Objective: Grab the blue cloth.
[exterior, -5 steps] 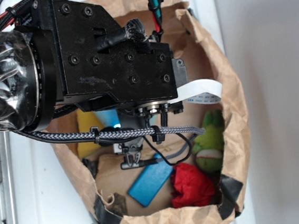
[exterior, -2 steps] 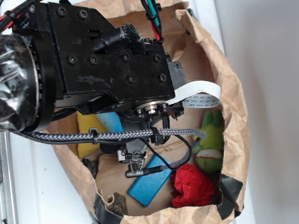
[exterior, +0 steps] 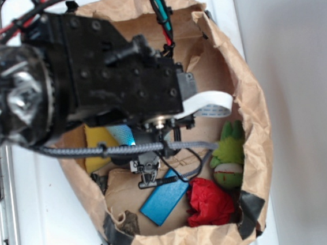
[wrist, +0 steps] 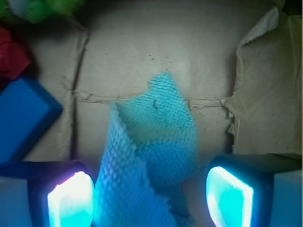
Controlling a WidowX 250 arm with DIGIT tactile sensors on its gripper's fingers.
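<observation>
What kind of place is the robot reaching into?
Probably a robot test setup, not a home: a crumpled brown paper bag on a white surface, holding a green plush toy, a rigid blue block and a pale teal terry cloth.

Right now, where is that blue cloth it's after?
In the wrist view the blue cloth lies on the brown paper between the open gripper fingers, right of the blue block.

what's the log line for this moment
phase: grasp approach | gripper: open, astride blue cloth | cloth: on bag floor, not yet held
</observation>
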